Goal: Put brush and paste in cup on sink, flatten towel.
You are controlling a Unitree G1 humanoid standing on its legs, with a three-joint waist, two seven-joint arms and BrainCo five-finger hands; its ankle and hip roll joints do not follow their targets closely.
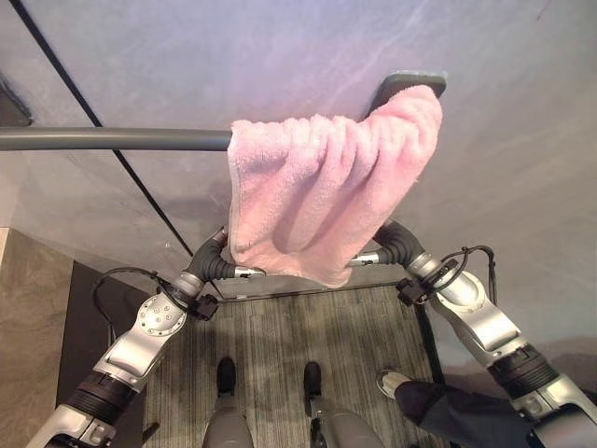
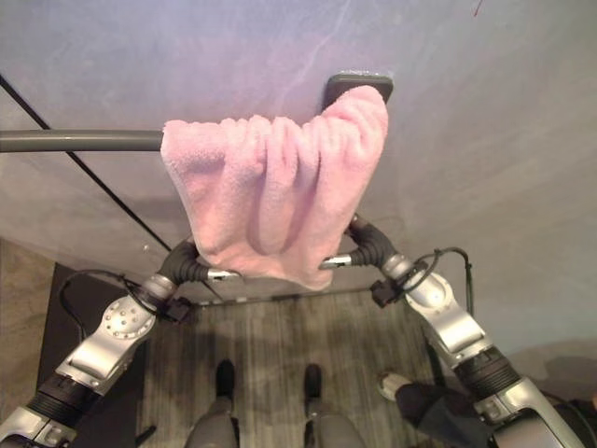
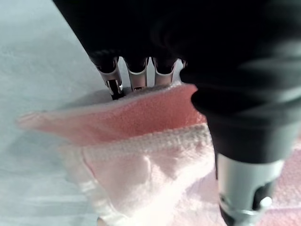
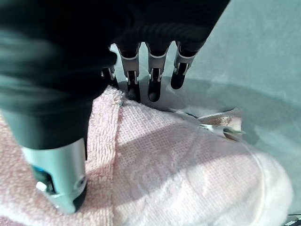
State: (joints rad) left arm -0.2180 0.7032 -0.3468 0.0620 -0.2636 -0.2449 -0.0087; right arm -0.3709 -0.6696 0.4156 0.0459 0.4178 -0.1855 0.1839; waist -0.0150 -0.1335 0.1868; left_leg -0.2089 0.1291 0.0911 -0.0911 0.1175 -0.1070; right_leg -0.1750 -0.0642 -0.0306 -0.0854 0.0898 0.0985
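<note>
A pink towel (image 1: 317,187) hangs bunched in folds over the right end of a grey rail (image 1: 112,139) on the wall. My left hand (image 1: 216,264) is at the towel's lower left corner and my right hand (image 1: 392,245) at its lower right edge. In the left wrist view the fingers (image 3: 138,75) reach behind the towel's edge (image 3: 141,117) while the thumb (image 3: 244,183) lies on its front. The right wrist view shows the same open placement: fingers (image 4: 155,70) behind the towel (image 4: 178,160), thumb (image 4: 59,174) in front.
The rail ends at a dark wall bracket (image 1: 406,84) just above the towel. Bare rail runs off to the left. A striped mat (image 1: 280,327) covers the floor below. A person's shoe and dark trouser leg (image 1: 410,392) show at the lower right.
</note>
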